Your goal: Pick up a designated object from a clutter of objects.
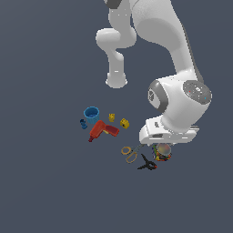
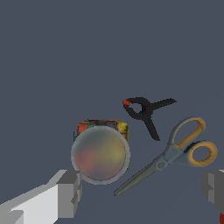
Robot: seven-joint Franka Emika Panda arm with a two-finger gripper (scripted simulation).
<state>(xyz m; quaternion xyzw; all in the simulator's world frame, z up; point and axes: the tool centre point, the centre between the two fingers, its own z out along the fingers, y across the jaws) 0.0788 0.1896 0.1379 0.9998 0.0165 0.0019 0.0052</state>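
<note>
Pincer (image 2: 142,192) spread wide, holding nothing; grey blocky fingers (image 2: 69,193) cut off at frame edge in wrist view, hidden under white arm in exterior view. Jar (image 2: 100,152) between fingers, nearer one of them, half tucked under arm in exterior view; round, domed silvery lid, blurry red/yellow/green showing through. Scissors (image 2: 168,156) just beside jar, grey blades, tan loop handles. Black clamp (image 2: 145,111) near, red tip. Blue cup (image 1: 91,113), red drill (image 1: 102,130), two yellow blocks (image 1: 124,122) well apart, tiny, detail mushy.
</note>
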